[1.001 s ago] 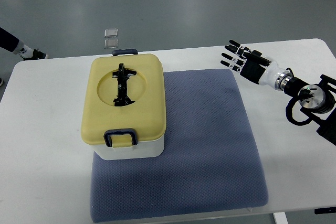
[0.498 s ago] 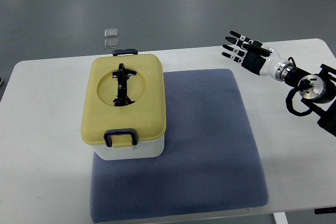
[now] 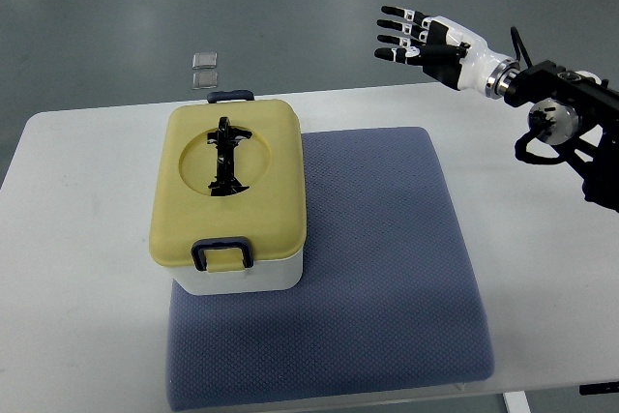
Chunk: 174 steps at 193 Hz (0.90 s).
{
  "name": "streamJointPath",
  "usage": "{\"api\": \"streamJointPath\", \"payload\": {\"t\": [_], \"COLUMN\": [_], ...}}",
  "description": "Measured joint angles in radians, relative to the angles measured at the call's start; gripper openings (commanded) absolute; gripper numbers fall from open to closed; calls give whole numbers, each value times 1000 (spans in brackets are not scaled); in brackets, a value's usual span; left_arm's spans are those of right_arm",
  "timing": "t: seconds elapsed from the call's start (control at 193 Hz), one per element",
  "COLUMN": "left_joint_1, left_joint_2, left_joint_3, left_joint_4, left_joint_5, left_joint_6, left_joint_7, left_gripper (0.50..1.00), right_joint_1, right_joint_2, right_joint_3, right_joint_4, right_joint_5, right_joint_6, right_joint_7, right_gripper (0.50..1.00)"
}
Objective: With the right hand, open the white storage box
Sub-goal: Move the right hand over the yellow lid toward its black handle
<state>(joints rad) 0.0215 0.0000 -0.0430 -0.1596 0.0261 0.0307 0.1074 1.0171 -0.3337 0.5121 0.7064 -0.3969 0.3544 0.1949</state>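
Observation:
The white storage box (image 3: 242,273) stands on the left part of a blue-grey mat (image 3: 377,268). Its yellow lid (image 3: 271,176) is down, with a black folding handle (image 3: 225,156) in a round recess and dark latches at the near side (image 3: 222,254) and far side (image 3: 230,96). My right hand (image 3: 414,38) is raised at the upper right, well away from the box, fingers spread and holding nothing. Its arm (image 3: 551,103) comes in from the right edge. The left arm does not show.
The white table (image 3: 77,268) carries the mat and box. Two small clear squares (image 3: 204,69) lie on the grey floor beyond the table's far edge.
My right hand has lifted and swung up and to the left, from above the table's far right part to above its far edge. A shoe at the left edge is gone. The box has not moved.

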Motion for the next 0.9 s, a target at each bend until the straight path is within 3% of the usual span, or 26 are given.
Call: {"api": "streamJointPath", "payload": {"t": [0.389,0.601,0.902], "left_joint_1": [0,0,0], "left_joint_2": [0,0,0], "left_joint_3": [0,0,0], "left_joint_4": [0,0,0], "left_joint_5": [0,0,0], "left_joint_6": [0,0,0], "left_joint_7": [0,0,0], "left_gripper": [1000,1000,1000], "right_joint_1": [207,338,522], "right_joint_2": [-13,3,89], "right_joint_3": [-18,-101,-341], "right_joint_4": [162,236,269], "right_joint_5": [-857,-1029,-1061], "right_joint_6": [4,6,6], "right_joint_7": [202,225,234], "right_gripper": [928,926,926]}}
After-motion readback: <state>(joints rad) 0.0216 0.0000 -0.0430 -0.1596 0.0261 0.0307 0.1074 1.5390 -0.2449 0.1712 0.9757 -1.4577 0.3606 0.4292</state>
